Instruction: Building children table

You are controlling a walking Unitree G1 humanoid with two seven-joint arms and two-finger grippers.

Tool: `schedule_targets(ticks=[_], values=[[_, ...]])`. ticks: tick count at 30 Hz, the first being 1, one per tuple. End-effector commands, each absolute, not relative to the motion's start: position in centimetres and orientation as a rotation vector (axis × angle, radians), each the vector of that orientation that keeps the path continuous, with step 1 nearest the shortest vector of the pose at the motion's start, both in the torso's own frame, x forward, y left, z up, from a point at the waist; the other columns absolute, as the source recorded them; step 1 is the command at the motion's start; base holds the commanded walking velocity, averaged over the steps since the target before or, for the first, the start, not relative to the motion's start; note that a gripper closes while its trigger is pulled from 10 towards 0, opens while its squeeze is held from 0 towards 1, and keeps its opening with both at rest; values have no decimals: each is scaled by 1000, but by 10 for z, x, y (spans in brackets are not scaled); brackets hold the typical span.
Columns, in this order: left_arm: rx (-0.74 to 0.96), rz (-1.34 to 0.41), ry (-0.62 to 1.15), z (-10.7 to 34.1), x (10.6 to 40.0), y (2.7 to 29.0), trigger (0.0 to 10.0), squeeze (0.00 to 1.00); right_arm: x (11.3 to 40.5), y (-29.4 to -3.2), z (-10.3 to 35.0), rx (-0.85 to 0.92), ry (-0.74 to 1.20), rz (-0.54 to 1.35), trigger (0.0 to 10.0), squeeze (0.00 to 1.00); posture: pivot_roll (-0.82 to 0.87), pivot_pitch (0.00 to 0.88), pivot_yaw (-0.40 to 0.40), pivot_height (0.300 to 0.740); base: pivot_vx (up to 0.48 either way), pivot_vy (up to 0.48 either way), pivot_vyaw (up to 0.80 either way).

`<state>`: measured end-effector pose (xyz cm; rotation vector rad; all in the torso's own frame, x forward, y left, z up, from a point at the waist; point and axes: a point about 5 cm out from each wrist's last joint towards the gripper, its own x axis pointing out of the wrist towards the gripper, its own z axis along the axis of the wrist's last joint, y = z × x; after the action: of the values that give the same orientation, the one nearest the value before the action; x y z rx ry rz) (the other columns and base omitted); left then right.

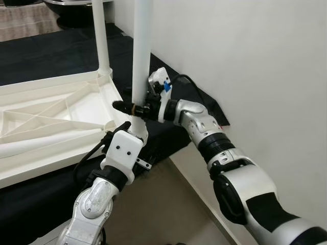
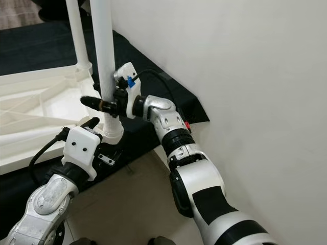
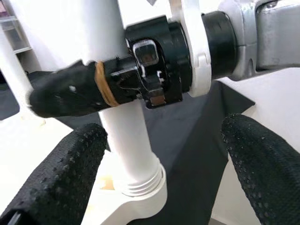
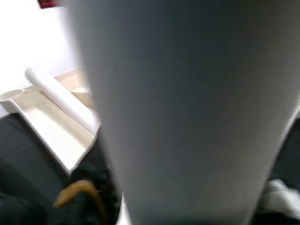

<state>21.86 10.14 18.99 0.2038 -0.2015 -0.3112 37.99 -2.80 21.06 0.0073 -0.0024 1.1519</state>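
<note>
Left eye view has the right gripper [image 1: 134, 108] pinching the near table leg [image 1: 140, 56] above its socket on the flipped white tabletop [image 1: 56, 120]; left gripper [image 3: 161, 154] spread near the base; black cloth [image 1: 41, 56] underneath, white wall [image 1: 255, 61] close behind; no readable labels.

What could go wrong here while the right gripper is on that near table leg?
The right gripper grips the near leg low down, just above its threaded socket; turning it off-axis could cross-thread it. The upturned tabletop sits at the edge of the black-covered surface, so a sideways push might slide it off. The left gripper is open near the leg's base and could collide with the right one.
</note>
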Motion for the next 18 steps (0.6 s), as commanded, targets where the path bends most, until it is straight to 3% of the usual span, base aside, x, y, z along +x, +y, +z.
schedule_targets(ticks=[1,11,13,14,18], values=[[203,-308,-185,188,217,101,10000,0,383,-26,209,0,13,1076,0,0,83,81,-128,740,0,0,0],[203,-307,-183,187,217,100,10000,0,399,-34,215,146,5,710,0,0,74,74,-129,740,0,0,0],[202,-308,-183,186,217,100,10000,0,406,-51,207,148,24,399,0,0,71,70,-125,740,0,0,0],[202,-308,-183,186,217,100,10000,0,406,-51,207,148,24,399,0,0,71,70,-125,740,0,0,0],[201,-309,-182,186,217,100,10000,0,405,-72,206,123,-35,23,0,0,72,67,-125,740,0,0,0]])
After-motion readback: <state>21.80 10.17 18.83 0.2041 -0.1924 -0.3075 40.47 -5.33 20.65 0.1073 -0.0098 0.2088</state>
